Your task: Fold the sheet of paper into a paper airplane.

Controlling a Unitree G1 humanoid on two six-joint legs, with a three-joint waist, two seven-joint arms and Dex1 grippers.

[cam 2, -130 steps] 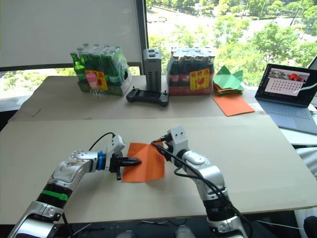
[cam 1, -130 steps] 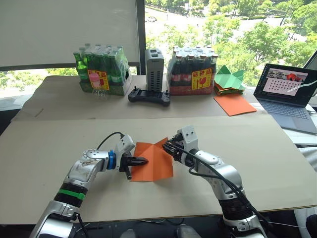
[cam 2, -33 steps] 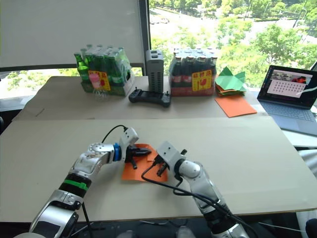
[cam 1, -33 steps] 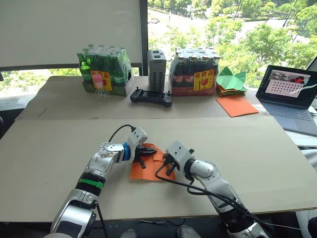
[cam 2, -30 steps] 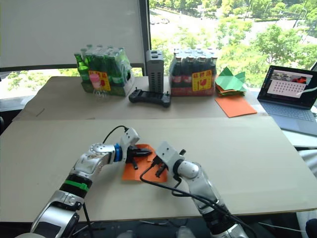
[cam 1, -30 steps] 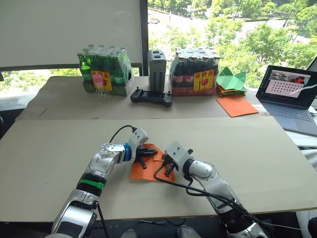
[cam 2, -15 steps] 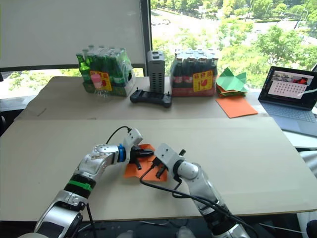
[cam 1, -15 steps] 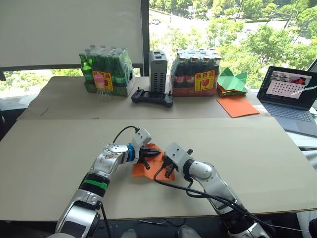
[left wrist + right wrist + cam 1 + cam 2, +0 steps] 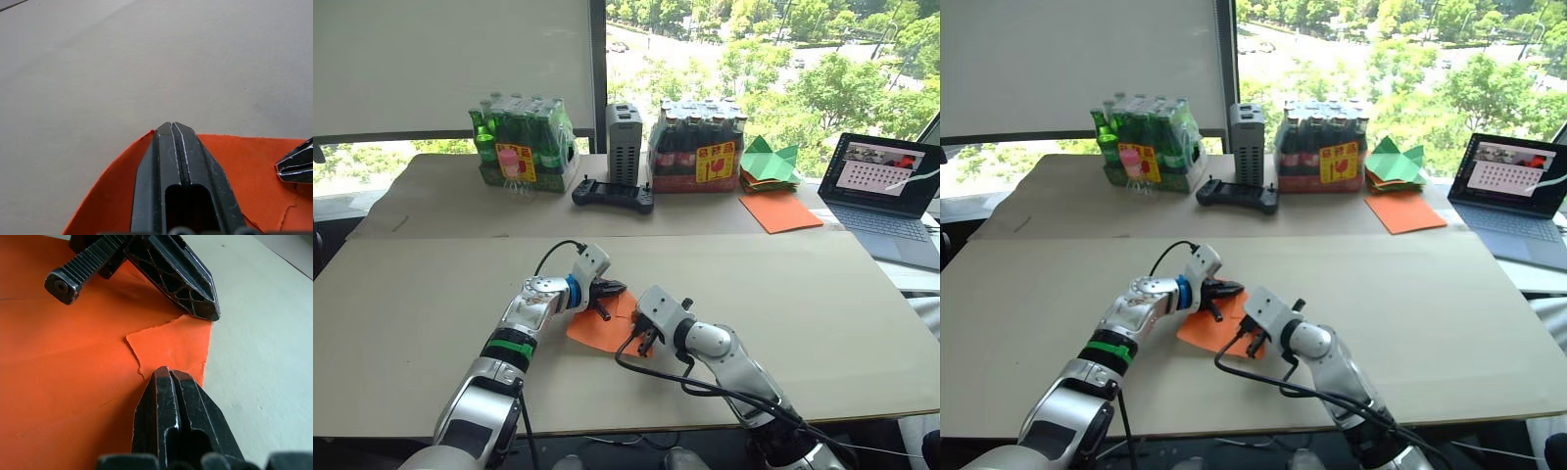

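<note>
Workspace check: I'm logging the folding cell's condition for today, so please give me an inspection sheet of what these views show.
Surface: beige table, with a second table behind it.
Job's things: sheet of paper lies partly folded under the tools' tips; a folded-over corner flap shows in the right wrist view.
Clutter: two bottle packs, grey box, black controller, green paper shapes, larger orange sheet, laptop.
Grippers: left tool shut, resting on the sheet; right tool shut, tip on the sheet.
Cables: black cable loops from the right arm.
Surroundings: window with trees outside.
</note>
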